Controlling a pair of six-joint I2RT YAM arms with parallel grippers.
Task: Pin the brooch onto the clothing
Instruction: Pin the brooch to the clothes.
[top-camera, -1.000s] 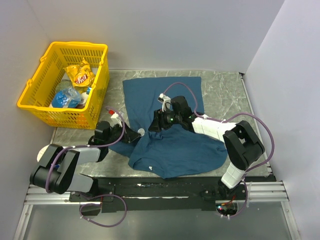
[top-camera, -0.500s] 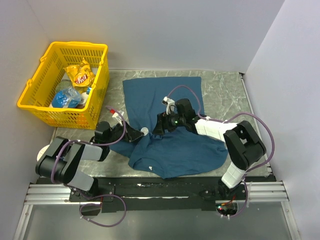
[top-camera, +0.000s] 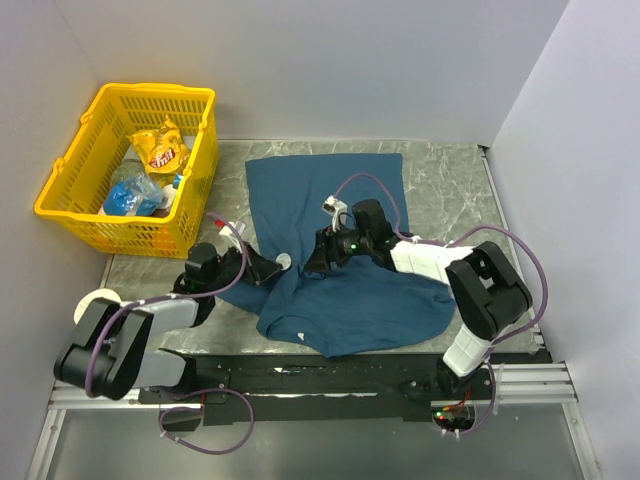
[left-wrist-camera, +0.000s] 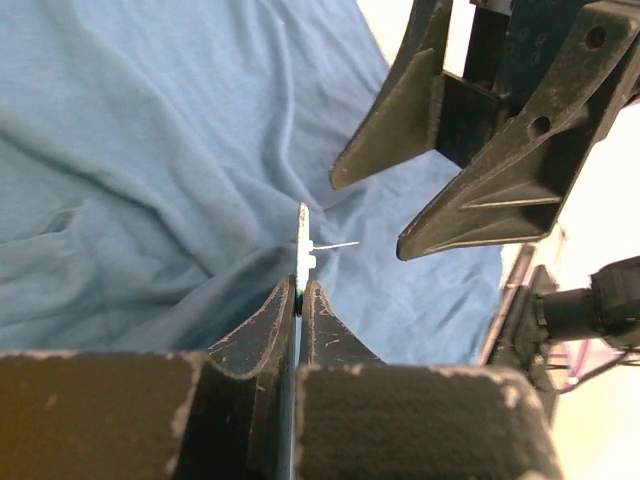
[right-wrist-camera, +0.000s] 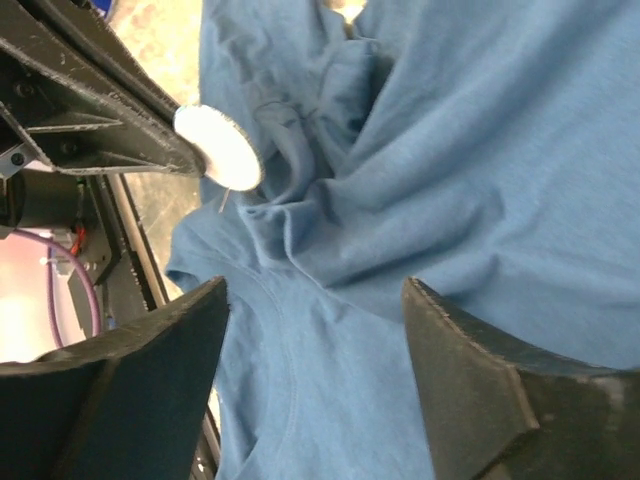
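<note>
left gripper (left-wrist-camera: 299, 292) clamps the small round silver-grey brooch (right-wrist-camera: 221, 148) above the dark teal fabric t-shirt (top-camera: 352, 296); the splayed right gripper (right-wrist-camera: 313, 292) probably needs to pinch cloth next.

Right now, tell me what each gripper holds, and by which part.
The left gripper pinches the brooch by its rim, edge-on. The right gripper is open, holding nothing.

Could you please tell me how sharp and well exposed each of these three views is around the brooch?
Top view: evenly lit, sharp, but the brooch is a tiny speck. Left wrist view: brooch edge-on and crisp, the left fingers blurred, the top-right corner washed out. Right wrist view: the brooch's face glares white, the shirt well exposed.
</note>
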